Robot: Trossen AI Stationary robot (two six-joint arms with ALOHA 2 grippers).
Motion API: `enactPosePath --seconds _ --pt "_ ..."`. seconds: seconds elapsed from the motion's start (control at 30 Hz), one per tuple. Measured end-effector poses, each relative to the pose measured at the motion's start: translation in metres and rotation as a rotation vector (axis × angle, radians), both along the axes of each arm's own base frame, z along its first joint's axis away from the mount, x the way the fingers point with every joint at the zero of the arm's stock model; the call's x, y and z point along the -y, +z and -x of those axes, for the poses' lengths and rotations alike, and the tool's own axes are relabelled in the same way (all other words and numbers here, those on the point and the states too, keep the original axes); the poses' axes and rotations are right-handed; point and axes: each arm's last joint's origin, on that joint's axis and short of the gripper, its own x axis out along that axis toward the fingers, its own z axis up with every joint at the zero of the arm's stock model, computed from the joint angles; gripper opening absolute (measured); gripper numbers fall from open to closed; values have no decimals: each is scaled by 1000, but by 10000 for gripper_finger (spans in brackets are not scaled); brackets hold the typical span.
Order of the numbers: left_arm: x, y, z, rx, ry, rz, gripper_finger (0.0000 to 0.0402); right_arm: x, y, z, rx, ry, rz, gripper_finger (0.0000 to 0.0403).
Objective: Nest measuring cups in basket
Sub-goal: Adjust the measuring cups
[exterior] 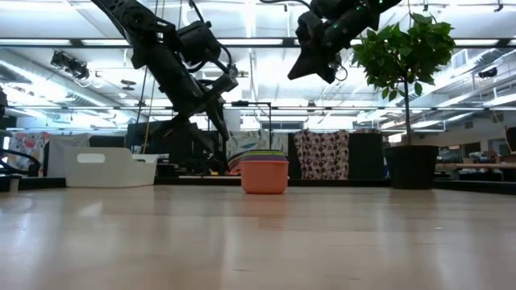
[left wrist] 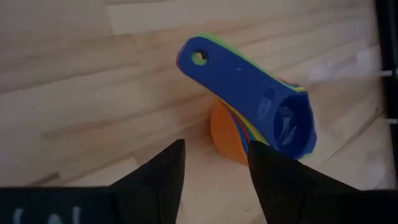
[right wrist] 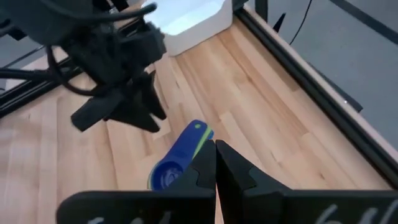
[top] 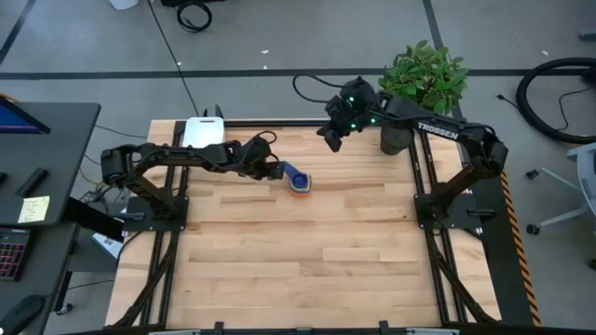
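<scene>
nested cups stand on the tabletop, outside the basket

high view: stacked plastic measuring cups (top: 298, 182) beside released left hand (top: 271, 170); white rectangular plastic basket (top: 204, 132) apart. left wrist view: fingers (left wrist: 163, 176) spread; light, stiff, likely slippery, so grip the handles. right wrist view: right hand (right wrist: 215, 163) clenched, empty.

Only one legible marking: "TROSSEN" in white capitals on the right arm (top: 438, 129), forearm link, high view. Faint white marks along the lower edges of both wrist views, not readable. Yellow note on the desk, writing too small to read.
</scene>
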Motion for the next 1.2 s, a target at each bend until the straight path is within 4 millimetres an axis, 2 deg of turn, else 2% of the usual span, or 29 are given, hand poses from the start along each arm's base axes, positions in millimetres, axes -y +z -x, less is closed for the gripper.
enactPosePath --seconds 0.27,0.47,0.63,0.9,1.2 --pt "0 0 0 44 195 123 185 -6 -7 -2 -57 17 -30 4" --pt "1 0 -1 58 279 156 185 -7 -7 -2 -57 22 -34 4" --pt "0 -8 -4 62 361 206 185 -7 -7 -2 -57 23 -35 4" --pt "4 -19 -21 135 386 236 185 -11 -13 3 -128 65 -82 5" --pt "1 -23 -24 159 453 235 185 -12 -14 2 -135 68 -83 5"
